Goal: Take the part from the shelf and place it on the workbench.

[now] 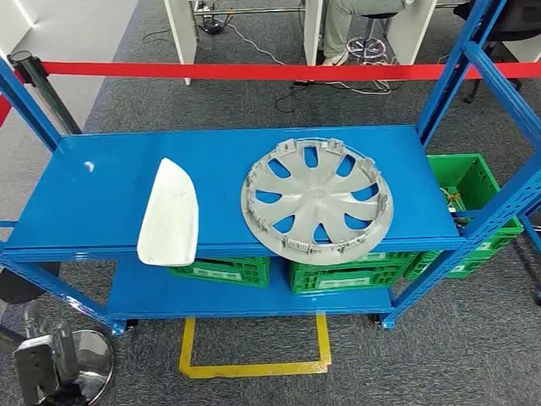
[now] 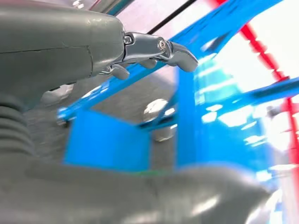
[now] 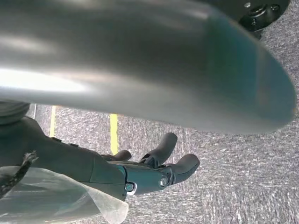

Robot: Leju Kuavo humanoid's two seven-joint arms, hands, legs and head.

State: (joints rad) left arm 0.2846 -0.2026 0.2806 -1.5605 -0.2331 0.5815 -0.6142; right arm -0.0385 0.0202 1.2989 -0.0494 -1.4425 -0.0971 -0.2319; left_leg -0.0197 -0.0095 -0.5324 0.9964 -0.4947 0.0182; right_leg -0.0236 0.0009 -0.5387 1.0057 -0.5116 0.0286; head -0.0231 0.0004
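Note:
A white curved panel part (image 1: 168, 214) lies on the blue shelf's top board (image 1: 115, 190), overhanging its front edge at the left. To its right, a grey wheel cover (image 1: 317, 200) lies flat, also reaching past the front edge. My left hand (image 1: 40, 370) hangs low at the bottom left, well below and in front of the shelf. In the left wrist view this hand (image 2: 105, 51) holds nothing, its fingers (image 2: 176, 53) stretched toward the blue frame. My right hand (image 3: 141, 172) hangs over grey carpet with fingers apart and holds nothing.
Green crates (image 1: 341, 275) stand on the lower board, and another one (image 1: 475, 190) sits at the right. Blue uprights (image 1: 456, 72) flank the shelf. A red barrier tape (image 1: 243, 71) runs behind. A yellow floor mark (image 1: 255, 368) and a stanchion base (image 1: 92, 359) lie in front. A seated person (image 1: 344, 25) is far back.

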